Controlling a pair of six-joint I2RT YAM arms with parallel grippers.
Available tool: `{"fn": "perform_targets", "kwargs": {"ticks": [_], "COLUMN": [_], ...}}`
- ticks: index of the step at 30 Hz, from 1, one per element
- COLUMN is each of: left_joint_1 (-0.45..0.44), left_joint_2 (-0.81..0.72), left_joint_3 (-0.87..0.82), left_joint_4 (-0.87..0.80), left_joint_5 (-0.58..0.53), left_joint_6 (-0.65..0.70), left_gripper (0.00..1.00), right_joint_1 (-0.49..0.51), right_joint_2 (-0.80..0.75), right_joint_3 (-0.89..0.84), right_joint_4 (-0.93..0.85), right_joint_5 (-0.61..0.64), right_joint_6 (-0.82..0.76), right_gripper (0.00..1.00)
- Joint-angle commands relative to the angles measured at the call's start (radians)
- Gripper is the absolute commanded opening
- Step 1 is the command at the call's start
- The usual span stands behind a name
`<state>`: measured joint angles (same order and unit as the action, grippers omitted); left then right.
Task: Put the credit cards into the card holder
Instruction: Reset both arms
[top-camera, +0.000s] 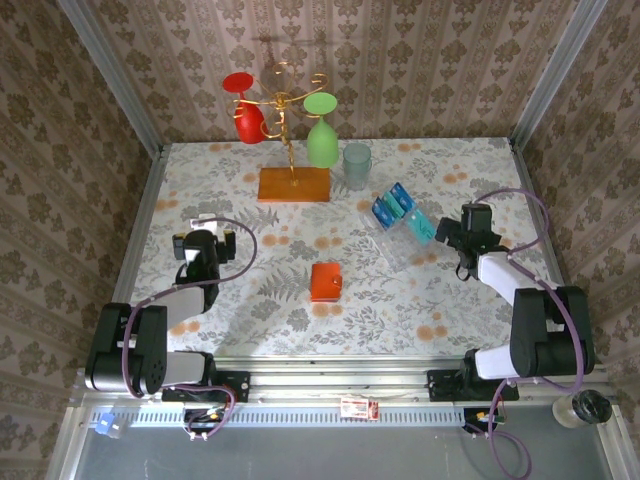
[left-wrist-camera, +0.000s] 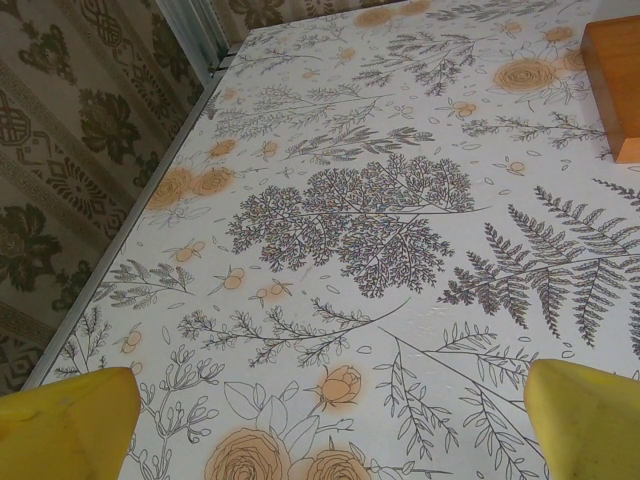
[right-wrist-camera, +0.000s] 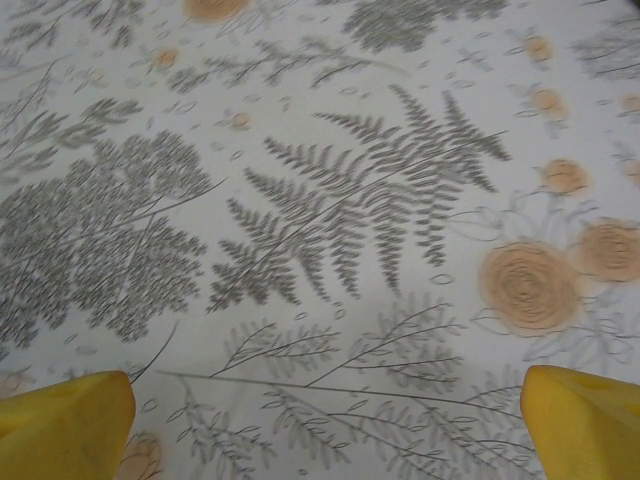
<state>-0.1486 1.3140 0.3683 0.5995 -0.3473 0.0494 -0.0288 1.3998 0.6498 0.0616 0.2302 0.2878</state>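
Note:
The card holder (top-camera: 325, 281), a closed orange-red wallet, lies flat near the middle of the table. Several blue and teal credit cards (top-camera: 400, 214) stand on edge in a clear plastic rack (top-camera: 392, 247) to its upper right. My left gripper (top-camera: 207, 224) hovers low at the table's left, well left of the wallet. In the left wrist view it (left-wrist-camera: 330, 420) is open, its yellow fingertips (left-wrist-camera: 65, 420) far apart over bare cloth. My right gripper (top-camera: 452, 235) sits just right of the cards, open (right-wrist-camera: 325, 420) with nothing between its fingertips (right-wrist-camera: 585, 420).
At the back stands an orange-brown wooden base (top-camera: 294, 183) (left-wrist-camera: 615, 85) with a gold wire tree holding a red glass (top-camera: 247, 115) and a green glass (top-camera: 322, 135). A grey-green tumbler (top-camera: 356, 165) stands beside it. Metal rails edge the table.

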Motion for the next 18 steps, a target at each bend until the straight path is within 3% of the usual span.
{"fn": "perform_targets", "kwargs": {"ticks": [1, 5, 12, 18], "left_joint_1": [0.009, 0.009, 0.01, 0.01], "left_joint_2": [0.011, 0.007, -0.004, -0.004], "left_joint_3": [0.034, 0.032, 0.026, 0.025], "left_joint_4": [0.008, 0.003, -0.002, 0.006], "left_joint_5": [0.003, 0.002, 0.003, 0.021], "left_joint_6": [0.013, 0.013, 0.015, 0.018], "left_gripper": [1.0, 1.0, 1.0, 1.0], "right_joint_1": [0.016, 0.032, 0.044, 0.043], "right_joint_2": [0.019, 0.002, -0.079, -0.056], "right_joint_3": [0.023, -0.004, -0.071, -0.086], "right_joint_4": [0.009, 0.086, 0.241, 0.336], "right_joint_5": [-0.135, -0.224, -0.193, -0.158], "right_joint_6": [-0.078, -0.13, -0.151, -0.202], "right_gripper": [1.0, 1.0, 1.0, 1.0]}}
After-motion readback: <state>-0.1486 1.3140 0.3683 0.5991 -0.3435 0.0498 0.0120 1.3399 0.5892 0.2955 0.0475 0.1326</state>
